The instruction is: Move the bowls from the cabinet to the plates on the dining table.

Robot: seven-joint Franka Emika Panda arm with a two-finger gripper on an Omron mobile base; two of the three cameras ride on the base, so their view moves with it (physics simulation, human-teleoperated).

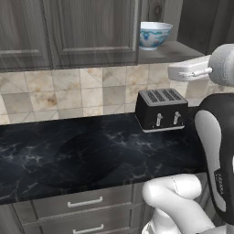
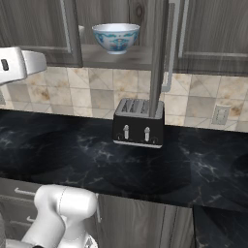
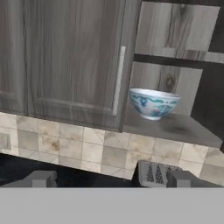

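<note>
While you look through the left base view, the patterned bowl (image 1: 154,34) sits on the lowest shelf of the open cabinet (image 1: 68,32), above a black toaster (image 1: 161,109) on the dark counter (image 1: 82,155). The white arm reaches in from the right; you cannot judge the jaws from here.

From the right base view, the same bowl (image 2: 116,37) rests upright near the shelf's front edge, framed by the cabinet (image 2: 208,34) and its open door, with the toaster (image 2: 139,122) directly below.

Looking along the hand view, your gripper (image 3: 109,179) stands spread wide and holds nothing. The bowl (image 3: 154,103) lies above and ahead of the jaws, a little toward the right fingertip, well apart from both. The closed door's silver handle (image 3: 118,81) is above the gap, left of the bowl. The toaster (image 3: 153,173) sits just beyond the right fingertip.

Judging by this, you are approaching to grasp. Raise the hand, shift it right, keep the jaws wide, clear the toaster, and straddle one wall of the rim before closing.
</note>
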